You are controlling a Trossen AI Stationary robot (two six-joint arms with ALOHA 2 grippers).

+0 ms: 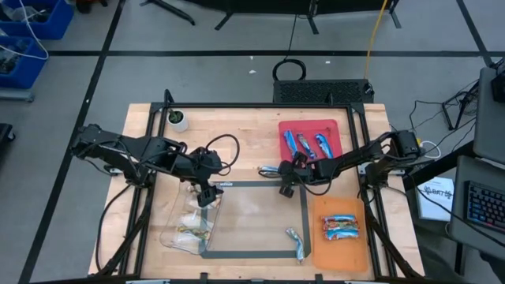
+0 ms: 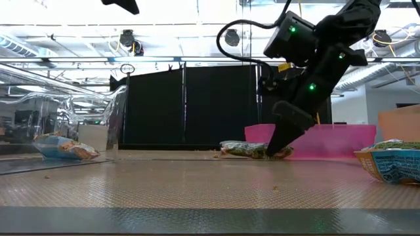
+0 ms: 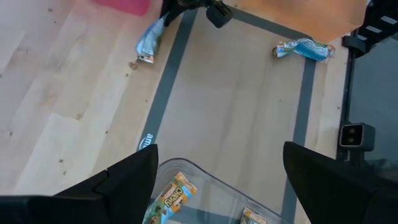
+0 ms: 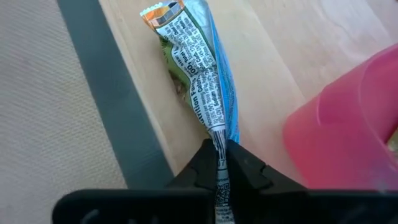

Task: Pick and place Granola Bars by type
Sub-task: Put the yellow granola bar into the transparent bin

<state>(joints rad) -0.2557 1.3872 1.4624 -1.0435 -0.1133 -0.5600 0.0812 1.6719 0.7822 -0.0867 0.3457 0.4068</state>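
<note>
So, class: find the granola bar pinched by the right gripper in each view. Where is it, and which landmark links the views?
High view: granola bar left of the red tray.
Low view: centre, before the tray.
Left wrist view: far, beside grey tape.
Right wrist view: middle, in the right gripper.
Landmark: red tray.

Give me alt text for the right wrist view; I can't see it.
The right gripper is shut across the body of a blue-and-green granola bar lying on the wooden table, beside a strip of grey tape. The red tray sits close by.
</note>
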